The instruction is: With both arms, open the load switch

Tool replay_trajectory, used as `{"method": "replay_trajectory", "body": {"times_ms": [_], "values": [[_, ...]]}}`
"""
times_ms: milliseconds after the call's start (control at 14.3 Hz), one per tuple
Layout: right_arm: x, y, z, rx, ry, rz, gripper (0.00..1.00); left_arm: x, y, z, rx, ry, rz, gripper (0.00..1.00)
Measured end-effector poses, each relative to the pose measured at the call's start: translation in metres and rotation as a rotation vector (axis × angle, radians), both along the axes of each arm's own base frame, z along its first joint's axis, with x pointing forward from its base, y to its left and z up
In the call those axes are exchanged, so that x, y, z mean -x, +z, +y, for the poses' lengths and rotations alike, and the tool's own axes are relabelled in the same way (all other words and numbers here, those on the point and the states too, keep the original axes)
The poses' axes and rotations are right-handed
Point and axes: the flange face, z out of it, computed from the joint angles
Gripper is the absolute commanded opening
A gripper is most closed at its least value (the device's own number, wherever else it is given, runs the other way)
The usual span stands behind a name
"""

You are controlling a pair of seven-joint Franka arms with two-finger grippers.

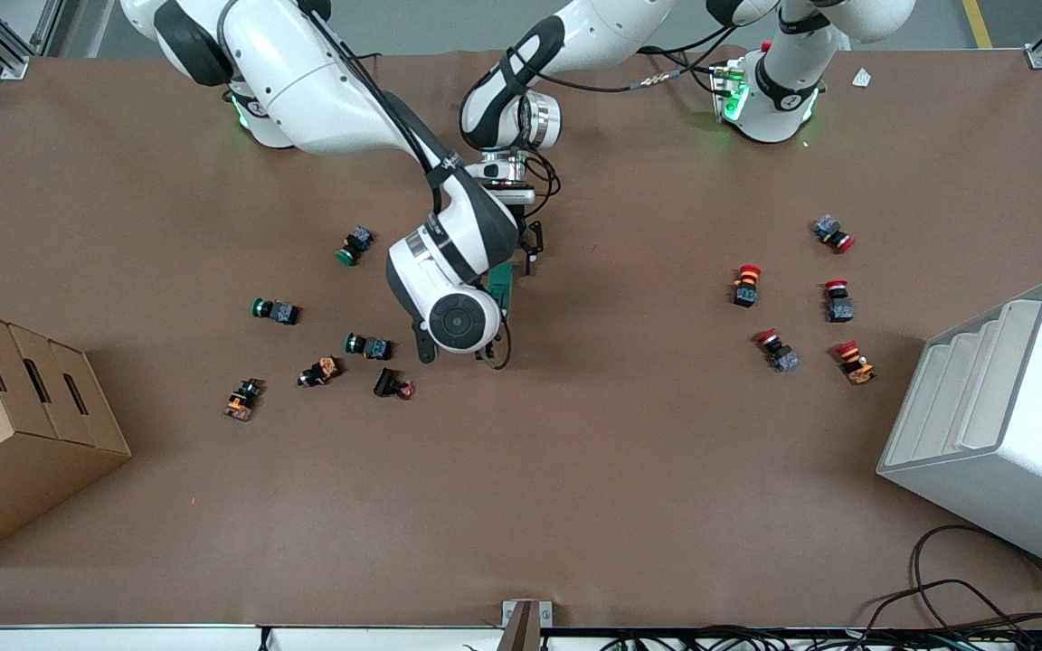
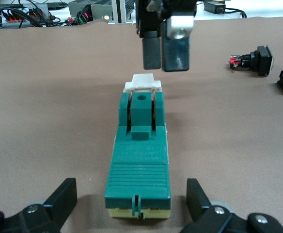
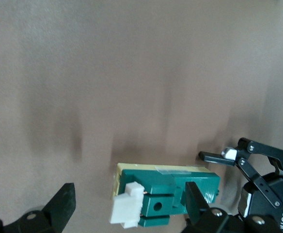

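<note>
The load switch (image 1: pixel 503 286) is a dark-green block on a cream base, lying flat near the table's middle. Its white toggle (image 2: pixel 143 83) stands at one end. My left gripper (image 2: pixel 131 190) is open, with one finger (image 2: pixel 63 200) on each side of the plain end and not touching it. In the front view the left gripper (image 1: pixel 529 247) hangs just above the switch. My right gripper (image 3: pixel 129 191) is open too, over the toggle (image 3: pixel 126 204) end, with one finger (image 3: pixel 196 200) in front of the green body. The front view hides the right gripper under its own wrist.
Green-capped push buttons (image 1: pixel 275 311) and other small buttons (image 1: pixel 393 384) lie toward the right arm's end. Red-capped buttons (image 1: pixel 745 285) lie toward the left arm's end. A cardboard box (image 1: pixel 14 425) and a white bin (image 1: pixel 1000 416) stand at the table's two ends.
</note>
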Motion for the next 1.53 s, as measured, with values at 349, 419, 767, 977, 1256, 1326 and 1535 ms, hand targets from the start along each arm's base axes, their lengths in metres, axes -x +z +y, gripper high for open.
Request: {"method": "replay_trajectory", "body": {"times_ms": [349, 419, 767, 977, 1256, 1326, 1535], "values": [[0.012, 0.000, 0.013, -0.009, 0.012, 0.019, 1.00, 0.001, 0.000, 0.000, -0.002, 0.000, -0.005, 0.98], [0.015, 0.000, 0.015, -0.007, 0.016, 0.024, 1.00, 0.001, 0.000, 0.000, -0.003, 0.000, -0.005, 0.98], [0.020, -0.002, 0.016, 0.006, 0.024, 0.047, 1.00, 0.001, -0.001, 0.000, -0.003, 0.000, -0.006, 0.98], [0.022, -0.002, 0.014, 0.019, 0.029, 0.067, 1.00, 0.001, -0.001, 0.000, -0.003, 0.000, -0.006, 0.98], [0.033, -0.005, 0.011, 0.056, 0.050, 0.136, 1.00, 0.001, -0.001, 0.000, -0.003, 0.000, -0.006, 0.98], [0.034, -0.004, 0.012, 0.057, 0.052, 0.139, 1.00, 0.001, -0.001, 0.000, -0.003, 0.000, -0.006, 0.98], [0.038, 0.006, 0.016, 0.065, 0.070, 0.176, 1.00, 0.001, -0.001, 0.000, -0.003, 0.000, -0.006, 0.98]]}}
